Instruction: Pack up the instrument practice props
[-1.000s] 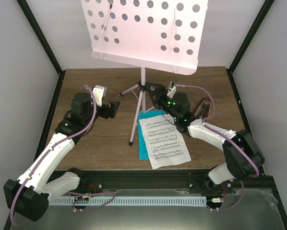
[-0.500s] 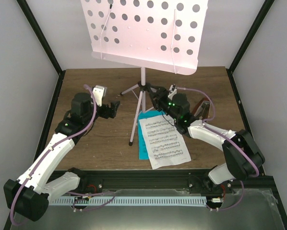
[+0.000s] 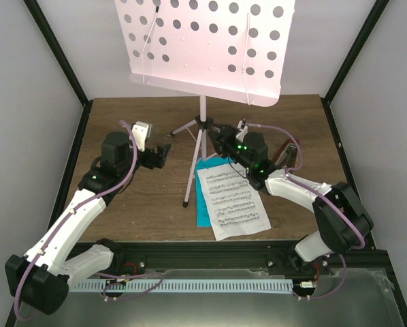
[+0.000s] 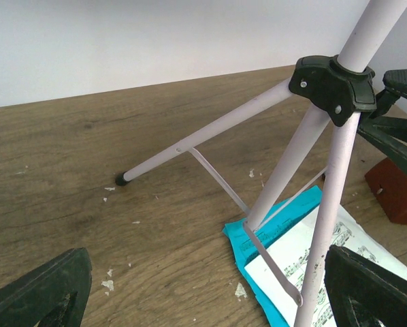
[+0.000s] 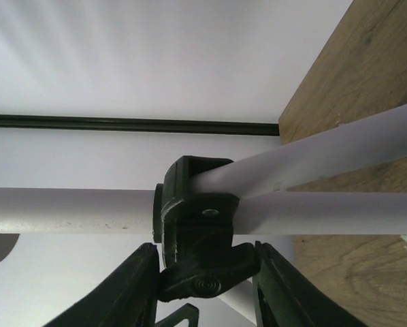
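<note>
The pale pink music stand (image 3: 207, 44) stands at the table's back, its tripod legs meeting at a black hub (image 3: 205, 123). My right gripper (image 3: 214, 133) has closed in from the right; in the right wrist view its fingers (image 5: 132, 289) press both ends of the hub's black knob (image 5: 207, 276). A white music sheet (image 3: 234, 203) lies on a cyan one (image 3: 203, 212) under the near leg. The brown metronome (image 3: 289, 155) sits behind my right arm. My left gripper (image 3: 164, 153) hangs open left of the legs (image 4: 210, 133), holding nothing.
Black frame posts (image 3: 57, 54) and white walls close in the table on three sides. The stand's desk overhangs the back of the table. Bare wood (image 3: 156, 197) lies left of the sheets, with paper flecks (image 4: 108, 283) scattered on it.
My right gripper slid a little left toward the stand's hub and its fingers closed in on the knob. The left arm, sheets and stand have not moved.
</note>
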